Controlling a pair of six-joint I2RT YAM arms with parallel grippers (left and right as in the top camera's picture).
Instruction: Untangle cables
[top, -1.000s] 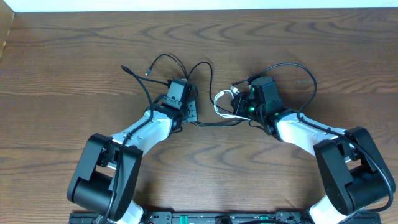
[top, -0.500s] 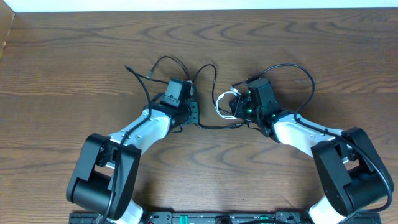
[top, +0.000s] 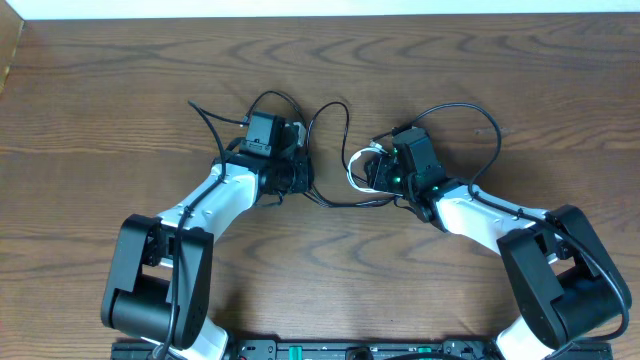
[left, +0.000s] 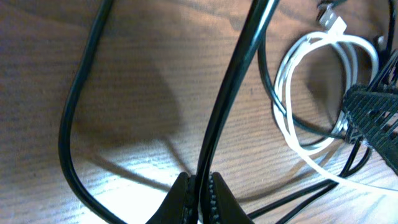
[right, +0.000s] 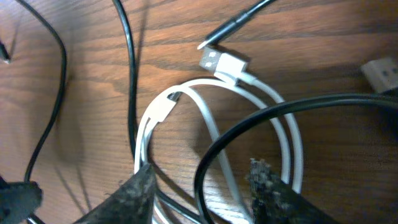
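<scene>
Cables sat mid-frame in the overhead view, on the wooden table (top: 100, 80) between the two arms. Left gripper (left: 198, 198) was fully closed, its fingertips pinching a strand of the black cable (left: 230, 106) at the bottom centre of the left wrist view. From the pinch the strand rose toward the top of that frame, and a second black loop curved down the left side. Overhead, the black cable ran from the upper left past the left gripper, arched up at centre, then dropped and passed low across toward the right arm. White cable (right: 289, 143) lay coiled in a few loops flat on the table, just left of the right gripper (right: 202, 193) in the overhead view. Its white plug (right: 224, 62) rested at the top of the coil, with a black plug tip just above it. Right gripper jaws stood partly apart, straddling the lower part of the white coil and a black strand crossing it. No clamp on either was visible. Left finger touched or nearly touched the coil's outer loop; could not tell which.
</scene>
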